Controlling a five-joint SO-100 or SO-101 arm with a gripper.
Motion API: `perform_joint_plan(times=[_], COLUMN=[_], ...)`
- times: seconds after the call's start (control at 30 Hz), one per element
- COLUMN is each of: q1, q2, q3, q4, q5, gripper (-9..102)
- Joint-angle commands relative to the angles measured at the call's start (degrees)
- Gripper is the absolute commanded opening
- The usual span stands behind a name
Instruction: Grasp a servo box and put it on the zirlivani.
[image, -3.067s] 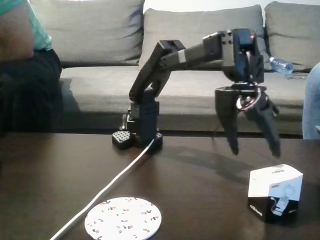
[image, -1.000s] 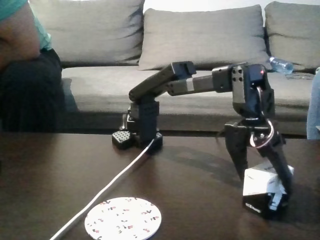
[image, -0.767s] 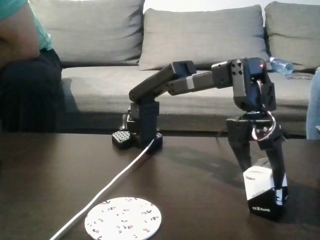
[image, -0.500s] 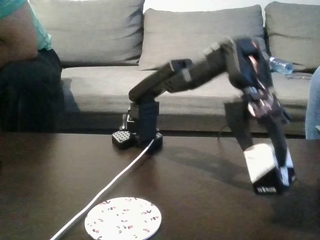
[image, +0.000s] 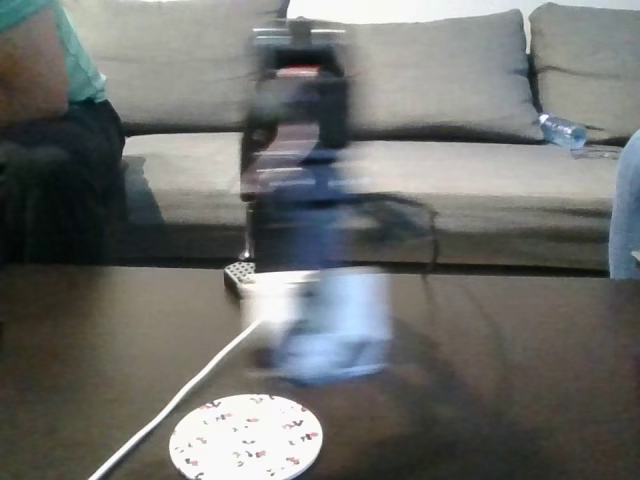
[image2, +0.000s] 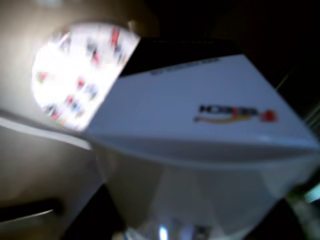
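Grey sofa cushions (image: 420, 75) run across the upper part of the fixed view, with a clear plastic bottle (image: 560, 130) lying on the seat at the upper right and a person in a teal top (image: 45, 120) sitting at the upper left edge; a sliver of blue cloth (image: 625, 200) shows at the right edge. The dark brown surface (image: 520, 400) takes up the lower half. The arm (image: 295, 130) is a heavy motion smear in the centre of that frame, and below it a pale, blurred block, the servo box (image: 335, 325), hangs above the surface, up and to the right of the zirlivani (image: 246, 436), which lies flat at the lower centre-left. A white cable (image: 170, 420) slants from the arm's base down to the lower left, passing just beside the disc's left rim. In the wrist view the box (image2: 200, 130) crowds the centre and right, its white face toward the lens and a dark panel above it; the speckled disc (image2: 75, 70) shows at the upper left, partly covered by the box's corner. A small red-and-black logo with a yellow swoosh sits on the white face, and a line of small print on the dark panel; both are too blurred to read. The jaws themselves cannot be made out in the smear, but they are clenched on the box.
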Motion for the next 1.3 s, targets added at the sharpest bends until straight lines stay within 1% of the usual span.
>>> perform_joint_plan(times=[0.0, 0.17, 0.37, 0.53, 0.77, 1.27], q1=[5.1, 8.3, 8.0, 5.9, 5.7, 6.4], q2=[5.7, 7.5, 6.5, 6.5, 6.9, 6.7], q3=[2.3, 7.3, 8.4, 12.7, 20.4, 21.2], q4=[4.0, 3.9, 3.4, -0.5, -4.5, -5.2], q5=[-1.5, -2.3, -1.6, -1.5, 0.0, 0.2], gripper=[15, 15, 15, 15, 15, 15])
